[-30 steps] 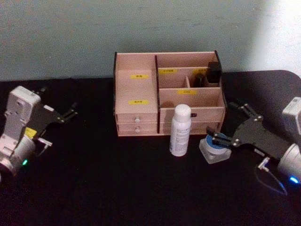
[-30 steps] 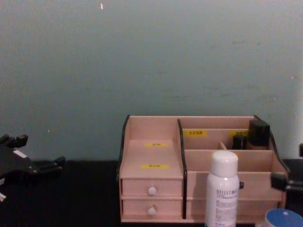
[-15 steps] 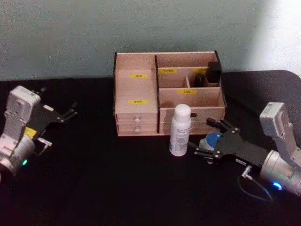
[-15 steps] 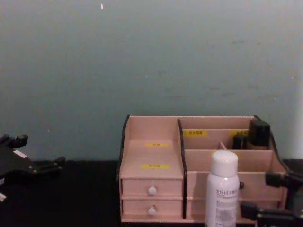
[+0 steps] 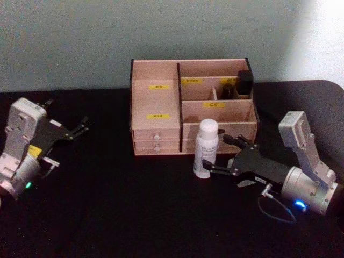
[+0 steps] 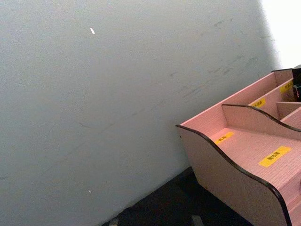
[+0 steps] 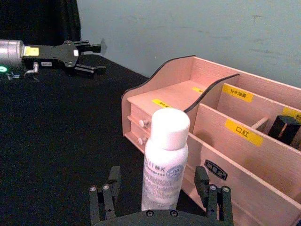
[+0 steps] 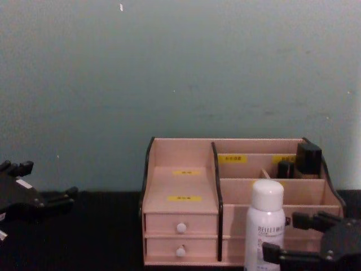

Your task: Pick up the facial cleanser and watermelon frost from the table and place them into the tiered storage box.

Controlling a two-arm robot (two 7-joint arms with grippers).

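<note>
Head view: facial cleanser (image 5: 206,148) upright, just near of tiered storage box (image 5: 156,107). Right gripper (image 5: 216,155) spread wide round its lower body. Left gripper (image 5: 84,126) parked far left, jaws apart.
Right wrist view: prob. light, slick, tippy, so grip mid-body. Slim, white, rounded cap, grey lettering.
Chest view: nearly box-height.

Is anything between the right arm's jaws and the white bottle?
No. In the right wrist view the facial cleanser stands inside the right gripper, jaws open, bare gaps either side.

1 facial cleanser (image 5: 205,156), 1 tiered storage box (image 5: 156,102), 2 blk items (image 5: 245,82), left gripper (image 5: 80,127) & right gripper (image 5: 216,153).
</note>
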